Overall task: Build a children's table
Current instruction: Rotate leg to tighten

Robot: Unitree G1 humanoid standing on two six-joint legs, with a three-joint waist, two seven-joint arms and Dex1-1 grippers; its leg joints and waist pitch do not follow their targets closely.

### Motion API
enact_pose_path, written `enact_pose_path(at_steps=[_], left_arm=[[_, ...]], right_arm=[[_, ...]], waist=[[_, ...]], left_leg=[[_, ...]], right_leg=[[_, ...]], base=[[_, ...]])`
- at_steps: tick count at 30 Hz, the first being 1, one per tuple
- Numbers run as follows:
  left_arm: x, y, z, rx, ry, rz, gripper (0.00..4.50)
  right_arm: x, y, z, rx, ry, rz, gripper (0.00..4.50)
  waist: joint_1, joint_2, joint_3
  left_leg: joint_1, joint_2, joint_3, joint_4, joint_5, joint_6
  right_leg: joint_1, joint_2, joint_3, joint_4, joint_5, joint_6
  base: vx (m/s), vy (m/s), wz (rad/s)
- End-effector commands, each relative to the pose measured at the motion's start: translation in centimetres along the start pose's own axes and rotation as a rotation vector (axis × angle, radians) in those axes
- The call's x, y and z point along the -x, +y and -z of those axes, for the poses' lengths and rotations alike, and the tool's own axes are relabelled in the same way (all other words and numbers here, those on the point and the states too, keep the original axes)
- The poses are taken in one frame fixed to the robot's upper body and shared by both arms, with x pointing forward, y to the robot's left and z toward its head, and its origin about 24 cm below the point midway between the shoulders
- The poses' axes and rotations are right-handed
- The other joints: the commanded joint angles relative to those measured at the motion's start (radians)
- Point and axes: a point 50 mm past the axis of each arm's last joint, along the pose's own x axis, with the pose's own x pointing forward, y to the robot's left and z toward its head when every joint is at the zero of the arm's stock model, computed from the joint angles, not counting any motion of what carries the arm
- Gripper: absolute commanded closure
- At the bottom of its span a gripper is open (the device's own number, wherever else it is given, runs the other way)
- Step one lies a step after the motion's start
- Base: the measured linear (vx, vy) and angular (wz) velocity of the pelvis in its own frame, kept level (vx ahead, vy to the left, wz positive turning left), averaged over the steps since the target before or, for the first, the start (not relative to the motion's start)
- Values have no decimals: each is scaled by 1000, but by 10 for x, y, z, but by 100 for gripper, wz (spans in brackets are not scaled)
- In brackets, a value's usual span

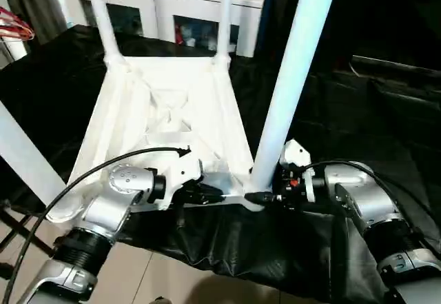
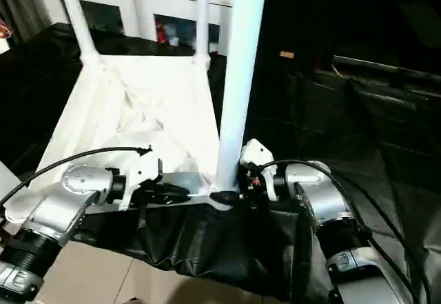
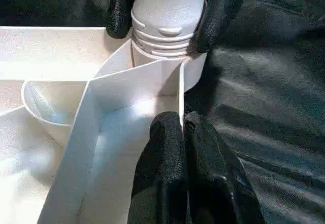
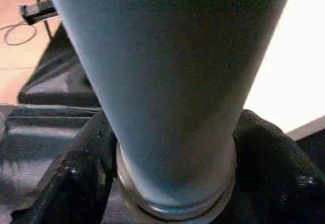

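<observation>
The children's table lies upside down, its white ribbed tabletop [image 1: 165, 111] resting on a black cloth. Two legs stand in the far corner sockets [image 1: 103, 21] [image 1: 226, 14], and another rises at the near left [image 1: 24, 156]. A thick leg [image 1: 293, 76] stands upright in the near right corner socket. My right gripper [image 1: 260, 195] is at its base, a black finger [image 3: 221, 10] pressed on each side of the ribbed collar. My left gripper [image 3: 183, 127] is shut on a thin upright rib of the tabletop's near edge, just left of that socket.
The black cloth [image 1: 241, 249] hangs over the near edge above a tiled floor [image 1: 138, 276]. A white glass-doored cabinet [image 1: 165, 7] stands behind the table. A red wire object [image 1: 14, 25] shows at the far left. Dark covered shapes lie to the right.
</observation>
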Motion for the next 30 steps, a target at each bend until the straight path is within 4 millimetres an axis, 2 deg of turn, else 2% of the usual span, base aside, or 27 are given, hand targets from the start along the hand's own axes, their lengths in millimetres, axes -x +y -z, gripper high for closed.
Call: enact_pose_path(at_steps=[1, 3, 4, 5, 9, 10, 12, 13, 14, 18, 21, 22, 24, 27, 30], left_arm=[[-8, -3, -17, -63, -72, 47, 450], [-9, -2, -18, -60, -73, 32, 450], [-11, 0, -18, -56, -69, 14, 450], [-14, 3, -19, -44, -61, -29, 450], [-22, 14, -22, -17, -39, -147, 450], [-29, 18, -27, -4, -40, -202, 450], [-33, 20, -29, 4, -41, -229, 450], [-41, 23, -35, 19, -45, -285, 450], [-44, 24, -37, 24, -47, -304, 450], [-63, 25, -46, 61, -65, -392, 450], [-70, 24, -48, 65, -66, -423, 450], [-71, 22, -48, 62, -68, -416, 450], [-71, 20, -46, 50, -75, -396, 450], [-67, 18, -43, 26, -79, -370, 450], [-59, 16, -39, 2, -79, -329, 450]], right_arm=[[2, -2, -8, 29, -10, 10, 141], [0, -1, -7, 25, -13, 14, 148], [-2, 0, -6, 22, -18, 19, 166], [-7, -1, -4, 14, -27, 59, 170], [-23, -3, -2, -15, -63, 192, 178], [-33, -7, 0, -47, -67, 296, 178], [-38, -8, 1, -64, -71, 347, 179], [-49, -10, 1, -123, -92, 453, 180], [-53, -11, 1, -140, -97, 483, 180], [-79, -6, -5, -149, -89, 598, 180], [-91, 0, -10, -157, -117, 587, 180], [-92, 2, -13, -166, -146, 566, 180], [-89, 1, -18, -167, -188, 545, 124], [-81, -1, -18, -168, -207, 527, 100], [-68, -5, -17, -130, -194, 492, 64]], waist=[[-4, -1, -61], [-4, -1, -61], [-4, -1, -60], [-7, -1, -59], [-13, -3, -59], [-16, -3, -59], [-25, -3, -59], [-32, -3, -59], [-39, -2, -59], [-47, 3, -64], [-46, 1, -64], [-46, 1, -64], [-46, -1, -63], [-45, 1, -63], [-44, -1, -68]], left_leg=[[18, 56, -23, -64, -186, 48], [17, 56, -24, -65, -186, 45], [18, 56, -24, -65, -191, 44], [18, 56, -24, -65, -195, 41], [19, 54, -27, -67, -199, 23], [20, 53, -28, -67, -205, 17], [18, 51, -30, -67, -210, 12], [19, 51, -29, -67, -209, 11], [18, 51, -29, -68, -207, 7], [15, 49, -28, -65, -183, 14], [14, 47, -26, -64, -179, 28], [13, 48, -27, -64, -180, 33], [14, 49, -27, -65, -191, 36], [14, 49, -27, -65, -200, 36], [11, 50, -28, -63, -179, 48]], right_leg=[[47, -95, 67, -81, -265, -170], [48, -96, 66, -81, -271, -167], [48, -96, 66, -83, -281, -164], [44, -96, 67, -83, -286, -163], [45, -97, 67, -88, -315, -150], [45, -98, 67, -88, -317, -153], [48, -99, 66, -89, -326, -153], [45, -99, 67, -89, -321, -155], [45, -96, 66, -89, -318, -157], [49, -96, 67, -86, -262, -167], [50, -96, 67, -86, -248, -165], [51, -96, 67, -87, -249, -162], [50, -95, 66, -89, -265, -155], [50, -96, 67, -91, -278, -152], [56, -98, 67, -83, -231, -161]], base=[[0, 0, 0], [0, 0, 0], [0, 0, 0], [0, 0, 0], [0, 0, 0], [0, 0, 0], [0, 0, 0], [0, 0, 0], [0, 0, 0], [0, 0, 0], [0, 0, 0], [0, 0, 0], [0, 0, 0], [0, 0, 0], [0, 0, 0]])
